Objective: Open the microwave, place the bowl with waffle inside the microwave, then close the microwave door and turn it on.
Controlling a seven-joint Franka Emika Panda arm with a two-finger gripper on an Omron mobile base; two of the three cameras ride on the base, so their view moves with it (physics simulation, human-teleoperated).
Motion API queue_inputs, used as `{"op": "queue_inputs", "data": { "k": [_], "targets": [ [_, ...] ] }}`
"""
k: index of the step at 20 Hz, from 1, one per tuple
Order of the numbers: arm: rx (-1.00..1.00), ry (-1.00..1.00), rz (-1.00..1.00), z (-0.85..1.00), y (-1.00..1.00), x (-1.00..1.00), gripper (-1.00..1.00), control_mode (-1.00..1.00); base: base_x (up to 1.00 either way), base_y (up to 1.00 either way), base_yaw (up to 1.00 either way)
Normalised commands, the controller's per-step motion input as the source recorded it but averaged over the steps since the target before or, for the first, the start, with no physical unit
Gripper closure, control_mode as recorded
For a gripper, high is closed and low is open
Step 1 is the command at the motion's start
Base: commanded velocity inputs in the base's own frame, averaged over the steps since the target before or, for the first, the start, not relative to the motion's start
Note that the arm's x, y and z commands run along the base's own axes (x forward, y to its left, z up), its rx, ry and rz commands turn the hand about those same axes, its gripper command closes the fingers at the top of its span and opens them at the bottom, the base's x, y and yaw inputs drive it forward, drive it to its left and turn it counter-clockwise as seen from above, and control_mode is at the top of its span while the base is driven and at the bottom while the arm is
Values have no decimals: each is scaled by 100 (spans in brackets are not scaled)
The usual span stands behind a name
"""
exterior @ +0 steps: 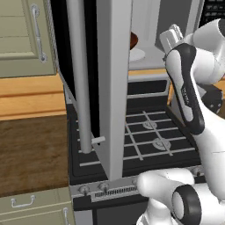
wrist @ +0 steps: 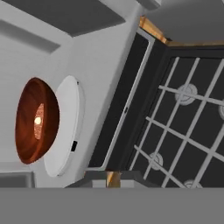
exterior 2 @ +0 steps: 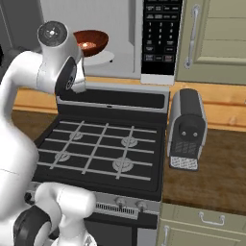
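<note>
Left base view: door swung wide open, edge-on over the stove, bar handle facing left; bowl peeks past it inside the microwave. Right base view: bowl sits on the turntable, keypad to its right, coffee machine on the counter beside the stove. Hand view: bowl on turntable, waffle probably the pale spot inside. Can't tell the claw's state, fingers not visible.
</note>
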Motion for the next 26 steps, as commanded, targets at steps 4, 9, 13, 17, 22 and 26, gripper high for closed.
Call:
{"op": "queue_inputs", "data": {
  "k": [4,9,13,17,22,26],
  "targets": [
    [0,-4,0,-7,1,-93,100,-100,0,0,0],
    [0,-11,0,0,3,-96,100,-100,0,0,0],
    [0,-5,0,0,7,-70,100,-100,0,0,0],
    [0,-12,0,0,6,-78,100,-100,0,0,0],
    [-2,-23,0,0,20,-98,100,-100,0,0,0],
    [-12,-13,0,-1,90,-74,100,-100,0,0,0]
  ]
}}
